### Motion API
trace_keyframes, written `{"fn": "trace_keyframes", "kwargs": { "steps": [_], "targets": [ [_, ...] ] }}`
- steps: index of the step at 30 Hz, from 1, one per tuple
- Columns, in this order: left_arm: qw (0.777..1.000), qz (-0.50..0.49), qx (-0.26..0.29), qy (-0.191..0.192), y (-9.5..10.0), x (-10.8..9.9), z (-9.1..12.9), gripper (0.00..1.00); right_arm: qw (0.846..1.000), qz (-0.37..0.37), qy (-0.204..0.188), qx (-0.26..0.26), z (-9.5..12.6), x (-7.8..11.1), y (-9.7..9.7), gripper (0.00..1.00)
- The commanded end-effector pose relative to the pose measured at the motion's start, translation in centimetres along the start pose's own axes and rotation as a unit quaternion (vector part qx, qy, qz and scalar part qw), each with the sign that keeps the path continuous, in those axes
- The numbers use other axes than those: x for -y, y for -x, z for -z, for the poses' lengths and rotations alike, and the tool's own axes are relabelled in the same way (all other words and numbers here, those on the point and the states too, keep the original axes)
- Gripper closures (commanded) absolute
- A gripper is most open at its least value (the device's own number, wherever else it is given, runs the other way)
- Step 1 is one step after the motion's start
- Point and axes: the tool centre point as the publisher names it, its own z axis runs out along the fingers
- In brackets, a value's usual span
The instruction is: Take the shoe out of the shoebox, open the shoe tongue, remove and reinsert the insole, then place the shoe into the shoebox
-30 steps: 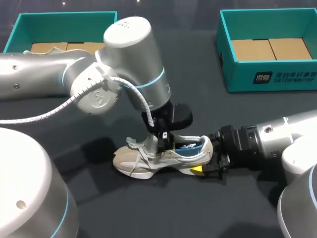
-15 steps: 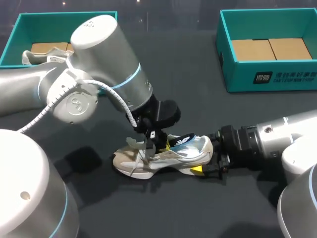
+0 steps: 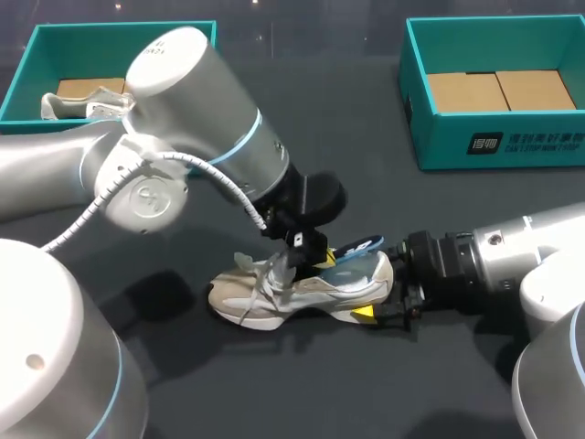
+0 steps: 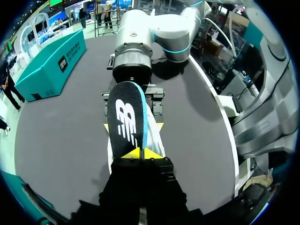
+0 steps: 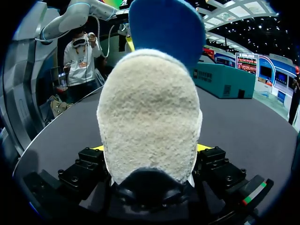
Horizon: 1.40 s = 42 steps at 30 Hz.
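Just below centre, the shoe (image 3: 291,294) lies on the dark table (image 3: 302,389), heel clamped by the right gripper (image 3: 385,308). The left gripper (image 3: 307,253) pinches the insole (image 3: 358,246), which juts from the shoe. One teal box (image 3: 26,57) sits upper left, a second box (image 3: 539,148) upper right.

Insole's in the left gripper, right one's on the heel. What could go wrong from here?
1. The left gripper pinches the insole at one end only, so it could slip or fold.
2. Loose laces lie right beside that gripper and might snag on it.
3. The right gripper holds the shoe only at the heel, so an upward pull may tilt it.
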Motion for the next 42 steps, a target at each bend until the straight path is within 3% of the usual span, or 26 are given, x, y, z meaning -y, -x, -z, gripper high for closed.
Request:
{"fn": "trace_keyframes", "kwargs": {
  "steps": [1, 10, 11, 12, 13, 14, 17, 26, 37, 42],
  "targets": [
    [1.000, 0.000, 0.012, 0.001, 0.7, 1.2, -0.3, 1.00, 1.000, 0.000, -0.002, 0.000, 0.0, 0.0, -0.2, 1.00],
    [1.000, -0.006, 0.027, 0.001, 0.3, 1.3, -0.7, 1.00, 1.000, 0.000, -0.002, 0.000, 0.0, 0.0, -0.2, 1.00],
    [0.999, -0.004, 0.035, -0.001, 0.2, 1.2, -0.7, 0.81, 1.000, 0.000, -0.002, 0.000, 0.0, 0.0, -0.2, 1.00],
    [0.999, -0.003, 0.042, -0.002, -0.1, 1.0, -0.7, 0.69, 1.000, 0.000, -0.002, 0.000, 0.0, 0.0, -0.2, 1.00],
    [0.999, -0.002, 0.046, -0.005, -0.3, 0.9, -0.8, 0.69, 1.000, 0.000, -0.002, 0.000, 0.0, 0.0, -0.2, 1.00],
    [0.999, 0.001, 0.052, -0.008, -0.5, 0.8, -0.7, 0.61, 1.000, 0.000, -0.002, 0.000, 0.0, 0.0, -0.2, 1.00],
    [0.998, 0.011, 0.066, -0.017, -0.8, 0.5, -0.8, 0.53, 1.000, 0.000, -0.002, 0.000, 0.0, 0.0, -0.2, 1.00],
    [0.994, 0.035, 0.094, -0.040, -1.0, 1.0, -1.7, 0.53, 1.000, 0.000, -0.002, 0.000, 0.0, 0.0, -0.2, 1.00],
    [0.987, 0.058, 0.141, -0.054, -0.2, 2.0, -3.3, 0.44, 1.000, 0.000, -0.002, 0.000, 0.0, 0.0, -0.2, 1.00],
    [0.984, 0.065, 0.158, -0.054, 0.7, 2.4, -3.9, 0.50, 1.000, 0.000, -0.002, 0.000, 0.0, 0.0, -0.2, 1.00]
  ]
}}
